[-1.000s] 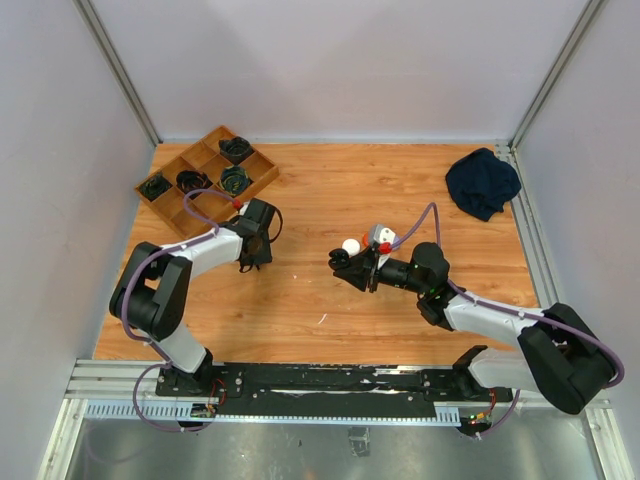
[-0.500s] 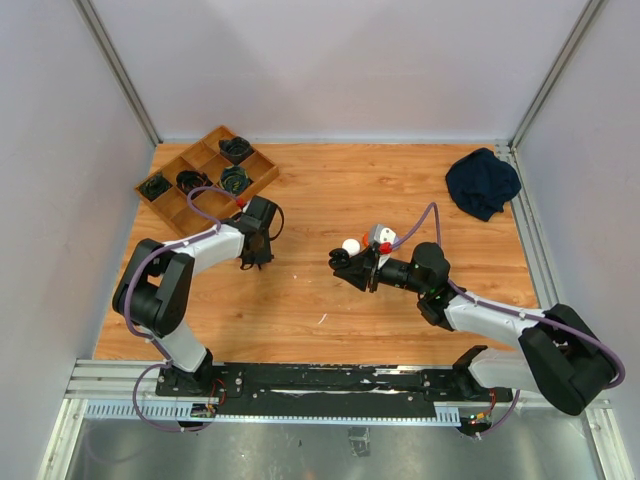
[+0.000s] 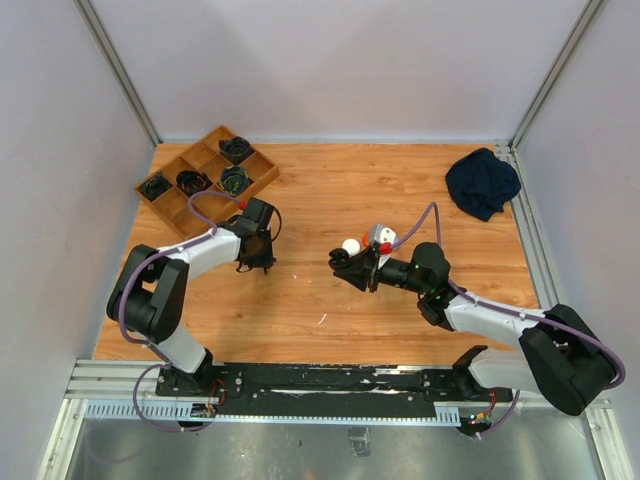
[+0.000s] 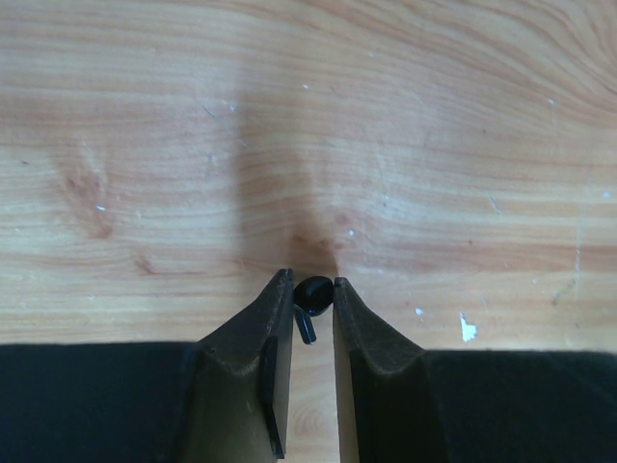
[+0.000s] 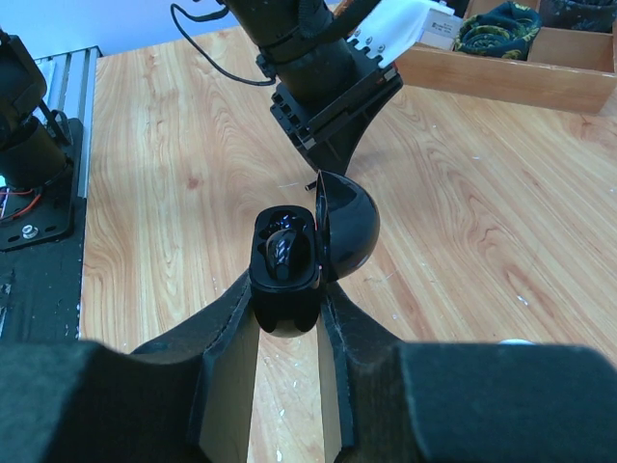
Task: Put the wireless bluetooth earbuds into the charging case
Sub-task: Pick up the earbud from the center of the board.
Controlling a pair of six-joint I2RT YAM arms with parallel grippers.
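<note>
- nearest the bases, the right gripper (image 5: 287, 301) is clamped on the lower half of the black charging case (image 5: 284, 260), and it hasn't budged over the last second
- the case lid (image 5: 347, 227) is flipped open and the pocket faces the left arm. something dark sits in the pocket, but i can't tell if it's a bud already seated or just the moulding
- what did change is the left arm: its wrist has crept a little toward the middle of the table (image 3: 330, 190), with the elbow swinging out
- the left gripper (image 4: 310, 285) has its fingertips squeezed onto a tiny black earbud (image 4: 312, 293), head caught between the tips and stem hanging down between the fingers
- it's low over the wood and i can't say for sure it's off the surface
- my read: pickup is basically done and the insert hasn't started. bud and case are well apart, so the next move is a carry to the open pocket, then some fiddly lining up
- a small round white case (image 3: 351, 245) sits just past the right gripper
- further back left is the wooden divider tray (image 3: 262, 178) with coiled dark cables
- far right is a crumpled dark blue cloth (image 3: 482, 182). neither has moved
</note>
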